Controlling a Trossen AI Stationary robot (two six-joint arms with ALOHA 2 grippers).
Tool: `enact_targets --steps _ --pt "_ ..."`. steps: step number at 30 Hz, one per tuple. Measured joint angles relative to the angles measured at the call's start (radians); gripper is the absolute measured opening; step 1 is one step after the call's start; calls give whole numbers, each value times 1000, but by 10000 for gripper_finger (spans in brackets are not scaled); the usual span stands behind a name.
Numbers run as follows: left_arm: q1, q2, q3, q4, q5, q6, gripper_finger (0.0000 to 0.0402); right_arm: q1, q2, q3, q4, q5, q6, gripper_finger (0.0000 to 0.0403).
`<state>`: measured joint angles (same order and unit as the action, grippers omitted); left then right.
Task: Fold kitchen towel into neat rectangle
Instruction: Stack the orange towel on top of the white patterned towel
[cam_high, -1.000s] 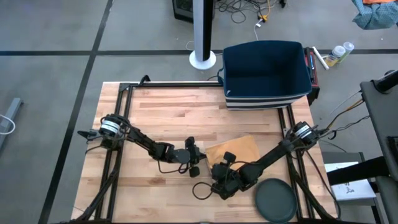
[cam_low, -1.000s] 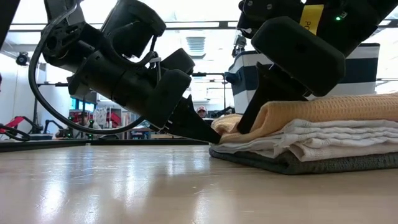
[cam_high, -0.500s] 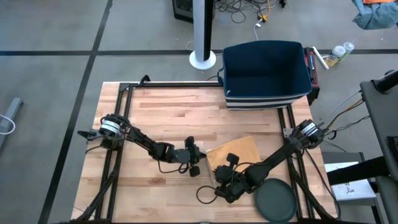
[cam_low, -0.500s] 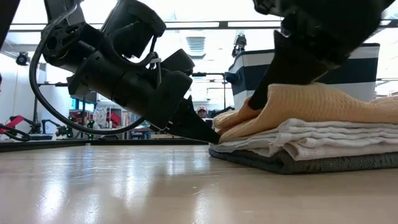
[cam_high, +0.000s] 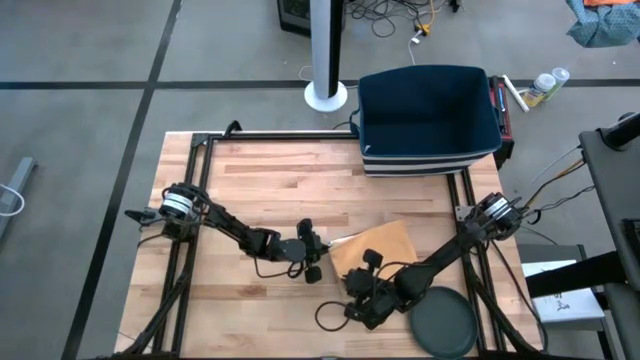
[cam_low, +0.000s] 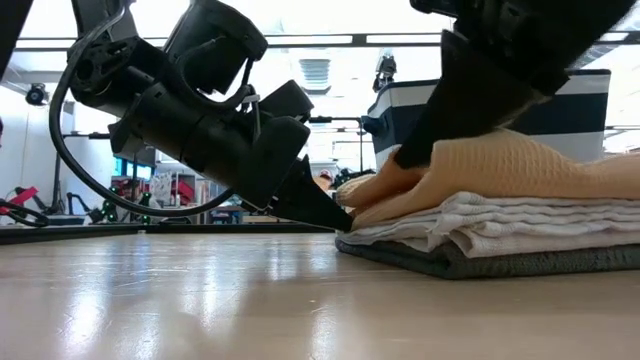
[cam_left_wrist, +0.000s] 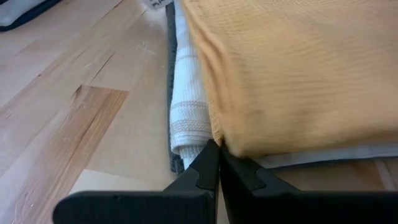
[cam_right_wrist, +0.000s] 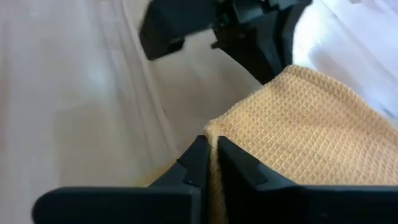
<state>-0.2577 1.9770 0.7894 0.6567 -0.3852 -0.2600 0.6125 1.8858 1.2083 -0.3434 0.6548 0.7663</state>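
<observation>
Butcher-block table (cam_high: 260, 180) carries a stack of folded cloths with the tan kitchen towel (cam_high: 378, 246) on top, its edge pinched by the right gripper (cam_right_wrist: 211, 163), while the left gripper (cam_left_wrist: 217, 163), fingers together, touches the stack's edge.

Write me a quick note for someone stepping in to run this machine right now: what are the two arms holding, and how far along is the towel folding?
Left end effector: shut, tip at the near corner of the yellow towel, seemingly pinning it; a grip is not clear.
Right end effector: shut on the yellow towel's edge, near the table's front.
The yellow towel lies on top of a white towel and a grey towel, a stack on the wooden table. A blue bin sits at the back, a dark round lid at the front right.
Done: towel folded small.
Left: tidy the edges, release.
</observation>
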Motion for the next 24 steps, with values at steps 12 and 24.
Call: enact_targets --steps 12,24 --pt "5 0 0 -1 -12 -7 0 -2 -127 0 -53 0 9 168" --pt "10 -14 -1 5 -27 55 0 -22 -114 -124 -165 -8 215 201"
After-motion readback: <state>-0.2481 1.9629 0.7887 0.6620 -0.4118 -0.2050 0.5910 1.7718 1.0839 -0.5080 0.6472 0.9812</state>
